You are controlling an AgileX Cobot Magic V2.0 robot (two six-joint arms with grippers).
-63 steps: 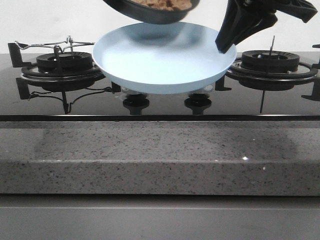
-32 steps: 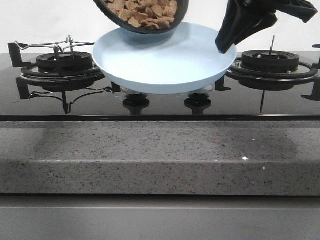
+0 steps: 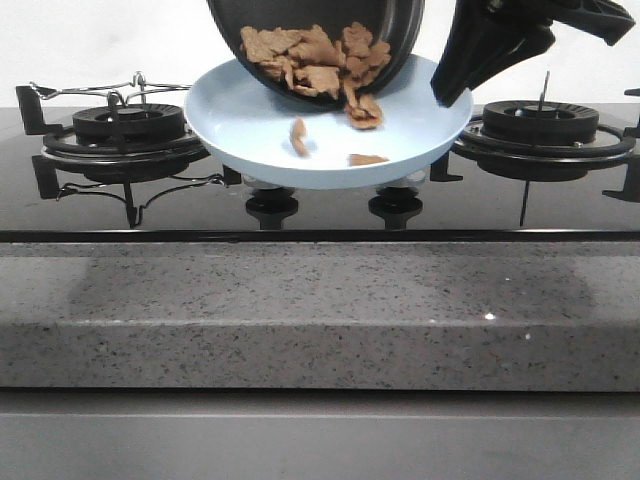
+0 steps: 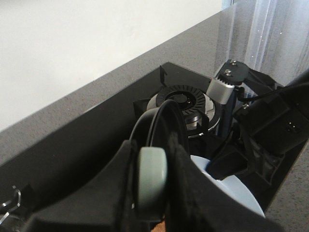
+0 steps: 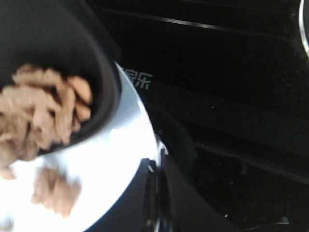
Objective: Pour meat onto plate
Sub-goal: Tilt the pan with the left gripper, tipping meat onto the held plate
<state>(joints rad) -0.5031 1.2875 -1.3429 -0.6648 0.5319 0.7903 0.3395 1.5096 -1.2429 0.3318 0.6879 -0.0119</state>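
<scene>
I saw the round black frying pan tipped steeply over the round pale blue plate. The flat orange-brown meat pieces were sliding out of the pan, and a few lay on the plate. My left gripper was pressed tight on the pan's grey handle. My right gripper pinched the plate's rim, holding it above the black stove top.

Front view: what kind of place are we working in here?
Most likely a kitchen cooktop: two gas burners set in a black glass hob, control knobs, and a speckled stone counter in front.
</scene>
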